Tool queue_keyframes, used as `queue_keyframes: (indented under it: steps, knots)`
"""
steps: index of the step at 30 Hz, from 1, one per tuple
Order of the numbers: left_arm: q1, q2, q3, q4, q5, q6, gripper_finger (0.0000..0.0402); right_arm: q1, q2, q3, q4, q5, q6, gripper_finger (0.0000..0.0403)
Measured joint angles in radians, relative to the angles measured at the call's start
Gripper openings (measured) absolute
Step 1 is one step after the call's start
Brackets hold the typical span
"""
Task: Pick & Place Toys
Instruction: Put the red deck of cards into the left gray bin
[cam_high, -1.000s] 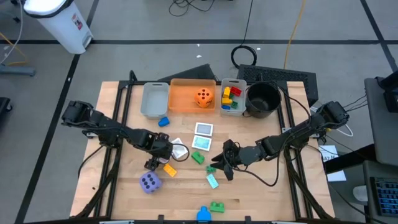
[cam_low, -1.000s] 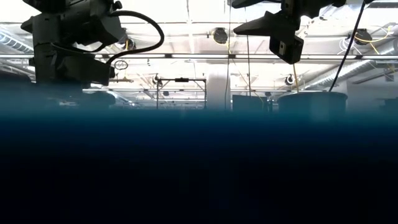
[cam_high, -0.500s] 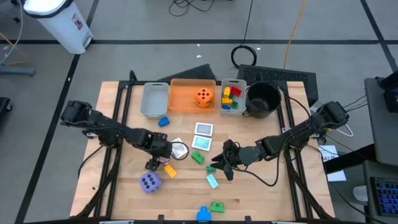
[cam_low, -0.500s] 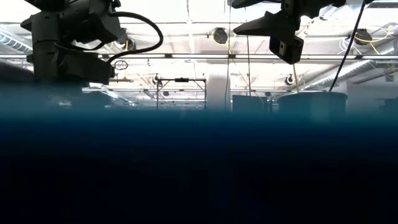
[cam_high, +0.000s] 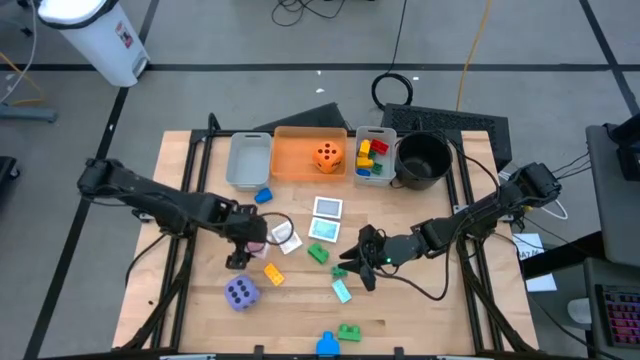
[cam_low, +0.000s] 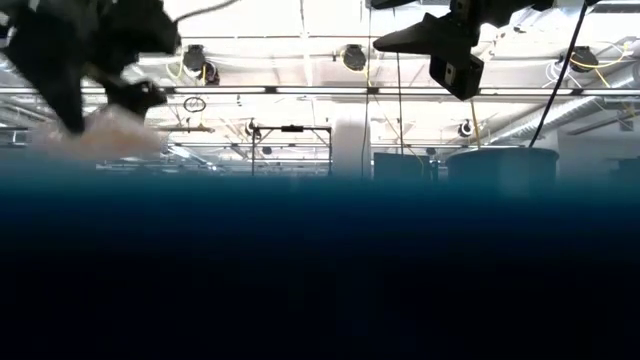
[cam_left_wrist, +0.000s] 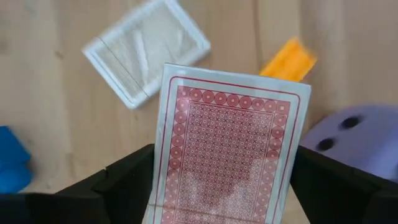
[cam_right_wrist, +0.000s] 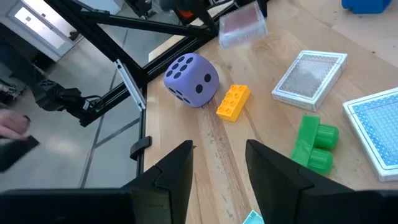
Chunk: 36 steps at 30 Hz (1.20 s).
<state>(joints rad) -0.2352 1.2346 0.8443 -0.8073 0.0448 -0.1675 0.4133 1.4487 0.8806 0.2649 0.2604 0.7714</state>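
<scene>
My left gripper (cam_high: 245, 238) hangs above the table's left middle, shut on a red-backed card (cam_left_wrist: 230, 149), which also shows as a pale blur in the low view (cam_low: 100, 135). Below it lie a white card (cam_high: 288, 241), an orange brick (cam_high: 272, 272) and the purple die (cam_high: 240, 293). My right gripper (cam_high: 352, 263) hovers right of centre, open and holding nothing, its fingers (cam_right_wrist: 177, 171) pointing toward the purple die (cam_right_wrist: 191, 78). A green brick (cam_high: 318, 253) and two cards (cam_high: 325, 218) lie near it. The orange die (cam_high: 327, 157) sits in the orange bin (cam_high: 300, 140). My left gripper pinches the red-backed card between its two fingers, one on each long side edge (cam_left_wrist: 159, 186), near one end of the card. The fingers come steeply from above. The card reaches out past the fingertips, patterned back toward the wrist camera, lifted clear of the table.
Along the far edge stand a grey bin (cam_high: 248, 160), the orange bin, a small bin of bricks (cam_high: 373, 155) and a black bowl (cam_high: 422, 160). A blue brick (cam_high: 263, 196), a teal card (cam_high: 342, 291), and green (cam_high: 348, 331) and blue (cam_high: 327, 345) bricks lie about.
My left gripper has risen from the table with the red-backed card and rolled its wrist, drifting a little toward the far-left. The card now hangs clear of the wood, and the orange brick beneath lies uncovered. My right arm has kept still.
</scene>
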Motion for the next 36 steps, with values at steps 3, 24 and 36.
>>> queue_keyframes:
  steps: [3, 24, 36]
  knots:
    - [0.000, -0.043, 0.053, -0.033, -0.024, -0.072, 0.0323, -0.002, 0.000, 0.000, 0.000, 0.000, -0.002, 0.0141]
    - [0.201, -0.132, 0.456, -0.026, -0.226, -0.421, 0.0308, -0.002, 0.000, 0.000, 0.289, 0.000, -0.114, 0.0141]
    - [0.466, -0.113, 0.509, -0.079, -0.275, -0.475, 0.0337, -0.007, 0.000, 0.000, 0.425, 0.001, -0.168, 0.0141]
